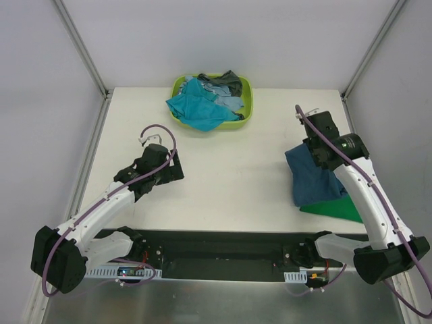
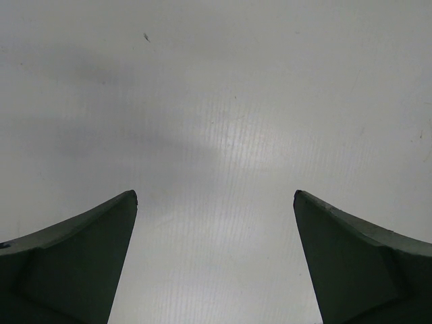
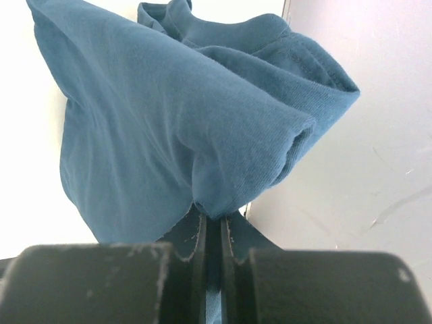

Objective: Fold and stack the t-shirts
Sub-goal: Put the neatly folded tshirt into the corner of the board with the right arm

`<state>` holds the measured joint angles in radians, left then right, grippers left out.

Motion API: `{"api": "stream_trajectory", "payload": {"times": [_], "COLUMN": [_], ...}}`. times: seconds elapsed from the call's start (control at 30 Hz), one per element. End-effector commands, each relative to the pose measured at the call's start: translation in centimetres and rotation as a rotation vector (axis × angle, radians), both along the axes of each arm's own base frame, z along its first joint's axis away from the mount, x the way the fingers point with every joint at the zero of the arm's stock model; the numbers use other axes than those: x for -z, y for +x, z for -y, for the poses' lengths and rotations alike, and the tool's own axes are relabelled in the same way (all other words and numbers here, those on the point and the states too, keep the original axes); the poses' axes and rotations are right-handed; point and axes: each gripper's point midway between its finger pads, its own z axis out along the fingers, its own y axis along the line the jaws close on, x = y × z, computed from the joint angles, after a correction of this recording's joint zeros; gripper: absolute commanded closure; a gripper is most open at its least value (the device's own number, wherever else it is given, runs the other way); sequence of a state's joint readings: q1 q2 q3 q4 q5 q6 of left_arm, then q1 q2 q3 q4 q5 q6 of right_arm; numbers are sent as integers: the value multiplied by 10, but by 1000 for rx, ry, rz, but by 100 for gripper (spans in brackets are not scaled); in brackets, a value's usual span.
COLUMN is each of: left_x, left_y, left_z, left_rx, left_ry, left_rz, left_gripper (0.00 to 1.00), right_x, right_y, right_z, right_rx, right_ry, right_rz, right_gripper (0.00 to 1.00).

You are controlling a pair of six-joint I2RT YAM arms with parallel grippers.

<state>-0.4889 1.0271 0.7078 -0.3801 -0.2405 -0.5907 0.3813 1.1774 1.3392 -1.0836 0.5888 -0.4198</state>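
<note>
One dark blue shirt (image 1: pixel 312 183) is held lifted at the right of the table (image 1: pixel 229 182), pinched between the fingers of the right gripper (image 3: pixel 214 229), above one green shirt (image 1: pixel 335 210). Three more shirts are heaped in the far basket (image 1: pixel 247 96). The left gripper (image 2: pixel 214 197) is held spread, low over the table at left

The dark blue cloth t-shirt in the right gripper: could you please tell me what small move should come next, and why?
Probably lower the right gripper slightly and open it, laying the dark blue cloth t-shirt on the bright green cloth t-shirt: the gripper is shut on a pinch of blue cloth, which drapes over the green one.
</note>
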Motion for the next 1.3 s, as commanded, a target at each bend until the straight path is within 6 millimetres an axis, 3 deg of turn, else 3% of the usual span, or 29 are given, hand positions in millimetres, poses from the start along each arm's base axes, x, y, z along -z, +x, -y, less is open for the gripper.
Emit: {"api": "stream_trajectory", "payload": {"times": [0.0, 0.2, 0.47, 0.7, 0.93, 1.17, 1.27], "left_x": [1, 1, 3, 7, 8, 9, 9], "left_y": [2, 2, 3, 4, 5, 5, 5], "left_z": [-7, -7, -9, -9, -11, -12, -13], "left_rx": [-24, -25, -33, -30, -36, -37, -39], "left_ry": [17, 18, 26, 33, 37, 43, 41], "left_rz": [3, 0, -3, -20, -23, -30, -29], "left_gripper": [1, 1, 1, 1, 1, 1, 1], "right_x": [-21, -11, -1, 34, 71, 90, 99], "right_y": [-5, -4, 6, 27, 37, 33, 33], "right_z": [5, 5, 40, 68, 80, 120, 129], "right_rx": [-33, -41, 94, 146, 198, 345, 381], "right_ry": [33, 71, -8, -39, -11, -99, -135], "right_rz": [13, -44, -82, -139, -184, -217, -246], "right_gripper": [100, 100, 100, 99, 100, 100, 88]}}
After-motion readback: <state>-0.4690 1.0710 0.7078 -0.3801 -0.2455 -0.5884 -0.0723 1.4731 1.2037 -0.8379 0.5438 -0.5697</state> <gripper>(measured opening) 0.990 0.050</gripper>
